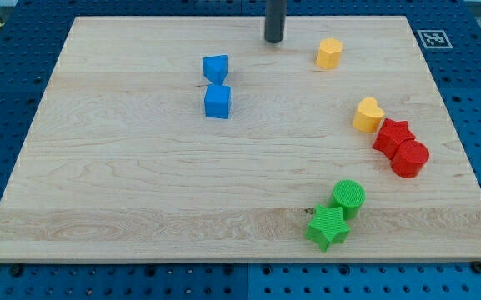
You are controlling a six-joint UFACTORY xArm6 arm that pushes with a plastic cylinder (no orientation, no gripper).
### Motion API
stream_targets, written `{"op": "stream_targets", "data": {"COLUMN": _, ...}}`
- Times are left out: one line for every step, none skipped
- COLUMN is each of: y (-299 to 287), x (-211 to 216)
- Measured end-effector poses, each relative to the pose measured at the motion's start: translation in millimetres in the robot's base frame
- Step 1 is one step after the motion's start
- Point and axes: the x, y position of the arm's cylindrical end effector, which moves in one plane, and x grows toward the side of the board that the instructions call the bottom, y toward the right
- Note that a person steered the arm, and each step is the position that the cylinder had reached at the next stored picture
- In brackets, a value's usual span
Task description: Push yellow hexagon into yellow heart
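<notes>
My tip sits near the top of the frame, a little right of centre, the dark rod coming straight down onto the wooden board. There are no fingers on this rig to open or close — the rod holds nothing and touches no block.

The yellow hexagon lies just to the view's right of my tip, slightly lower, with a clear strip of board between them. It looks squat, with no obvious long axis; I think one flat side faces the view's bottom left, though at this size I cannot be sure.

The yellow heart sits further toward the view's bottom right of the hexagon, well apart from it. Which way its point aims I cannot make out. Just beside its lower right is a red star, which seems to touch it, and a red cylinder presses against the star's lower right.

In the upper left-centre, two blue blocks stand one above the other — an angular blue block whose shape I cannot name, and a blue cube right beneath it, touching or nearly so.

Near the bottom, right of centre, a green cylinder rests against a green star at its lower left.
</notes>
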Motion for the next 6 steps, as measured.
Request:
{"op": "stream_targets", "data": {"y": 49.7, "x": 29.6}}
{"op": "stream_targets", "data": {"y": 68.2, "x": 91.8}}
{"op": "stream_targets", "data": {"y": 81.7, "x": 118.5}}
{"op": "stream_targets", "data": {"y": 69.8, "x": 90.8}}
{"op": "stream_targets", "data": {"y": 74.0, "x": 57.7}}
{"op": "stream_targets", "data": {"y": 107.4, "x": 71.7}}
